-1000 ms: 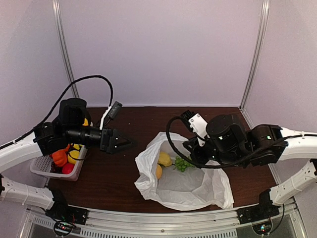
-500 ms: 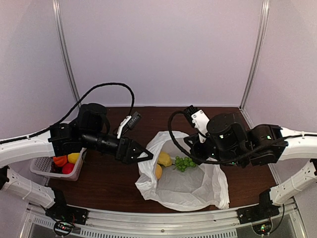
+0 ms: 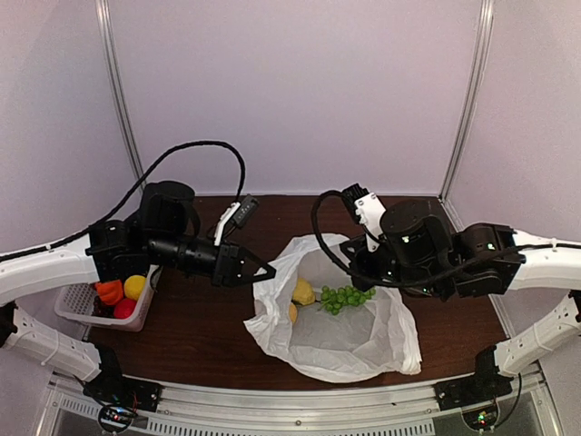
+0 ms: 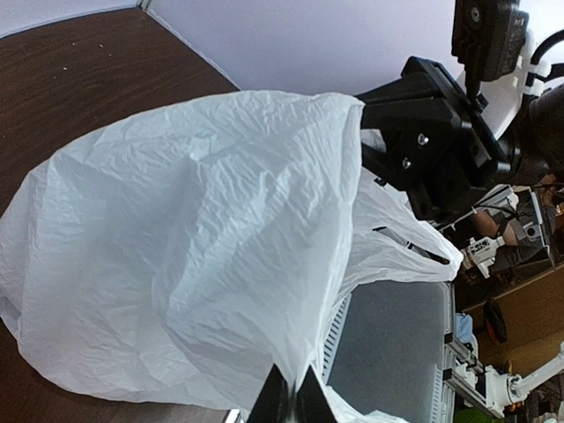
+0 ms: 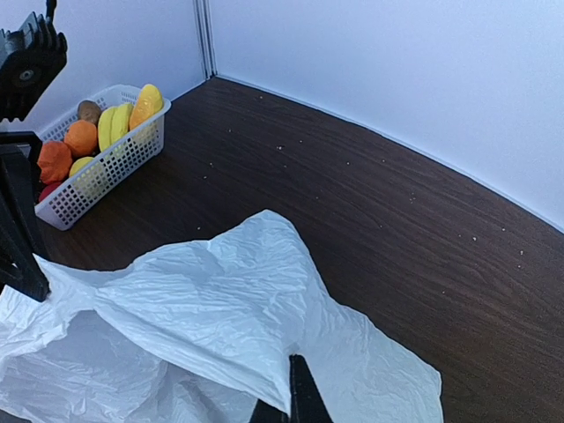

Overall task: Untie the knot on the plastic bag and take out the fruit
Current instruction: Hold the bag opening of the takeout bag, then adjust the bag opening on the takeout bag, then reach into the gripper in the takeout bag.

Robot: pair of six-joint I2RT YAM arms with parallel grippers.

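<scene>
Plastic bag (image 3: 345,350) lies mid-worktop (image 3: 200,331), nearer the front edge. Its mouth gapes toward the front and no tie shows on it. Left hand (image 3: 260,272) is pinched together on the bag's left rim. Right hand (image 5: 293,394) is pinched together on the far-right rim, with film draped over its fingers. Inside we see a lemon (image 3: 303,292) with a green grape bunch (image 3: 343,297) just beside it, plus something orange half hidden under the left rim. Basket (image 3: 82,309) with other fruit sits at the worktop's left edge.

We judge the step to be spreading the mouth. To do it well, we pull the two rims apart and slightly up, evenly, so the film goes taut without tearing or slipping out. We don't lift so high that the fruit rolls to the closed end. One hand must let go later to reach in, so we leave the rim standing open.
</scene>
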